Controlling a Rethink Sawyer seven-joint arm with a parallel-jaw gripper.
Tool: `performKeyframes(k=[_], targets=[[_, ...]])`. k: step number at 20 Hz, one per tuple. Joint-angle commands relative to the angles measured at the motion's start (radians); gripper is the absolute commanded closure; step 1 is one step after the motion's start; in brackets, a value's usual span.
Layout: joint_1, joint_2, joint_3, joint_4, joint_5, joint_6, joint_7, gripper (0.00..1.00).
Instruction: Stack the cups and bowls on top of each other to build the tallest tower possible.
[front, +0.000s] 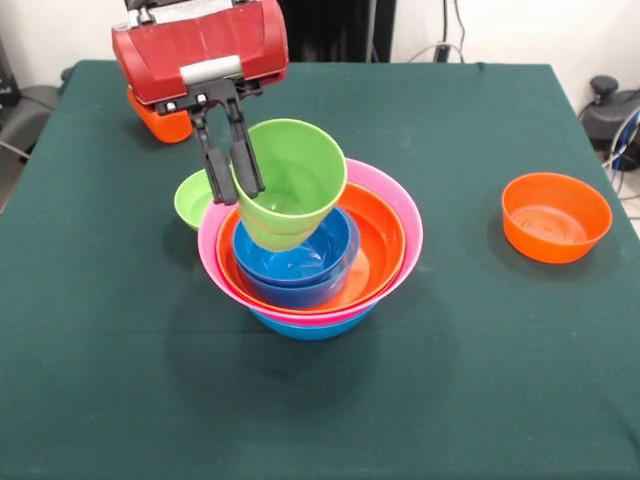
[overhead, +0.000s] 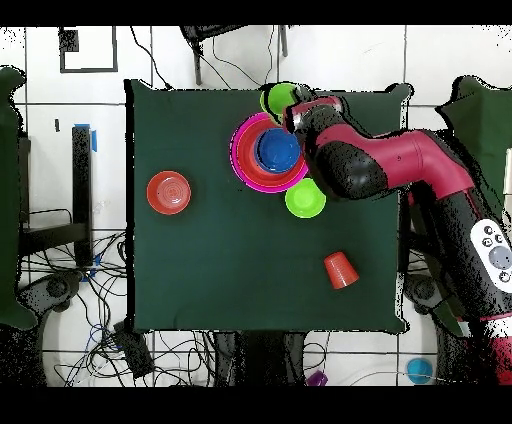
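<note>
My gripper (front: 238, 196) is shut on the left rim of the lime green cup (front: 292, 180), one finger inside and one outside. The cup is tilted, with its base in the air, clear of the small blue bowl (front: 300, 270). That bowl tops the tower: it sits in the large orange bowl (front: 385, 245), inside the pink bowl (front: 400, 200), on the large blue bowl (front: 315, 328). The small lime-green bowl (front: 190, 200) stands against the tower's left side. The ribbed orange cup (front: 158, 122) lies on its side far left behind my hand. The small orange bowl (front: 555, 215) sits alone to the right.
The green table (front: 320, 420) ends close behind the orange cup. In the overhead view the arm (overhead: 380, 165) reaches across from the right over the tower (overhead: 262, 165), with the lime-green bowl (overhead: 305, 197) beside it and the orange bowl (overhead: 168, 192) at the left.
</note>
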Motion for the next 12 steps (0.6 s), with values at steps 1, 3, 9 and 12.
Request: performKeyframes(k=[1, 3, 9, 12], targets=[[0.033, 0.045, -0.024, -0.044, -0.023, 0.052, -0.301, 1.0], [0.033, 0.053, -0.026, -0.046, -0.026, 0.052, -0.306, 1.0], [0.038, 0.09, -0.045, -0.052, -0.056, 0.025, -0.302, 1.0], [0.037, 0.102, -0.047, -0.052, -0.064, 0.018, -0.303, 1.0]])
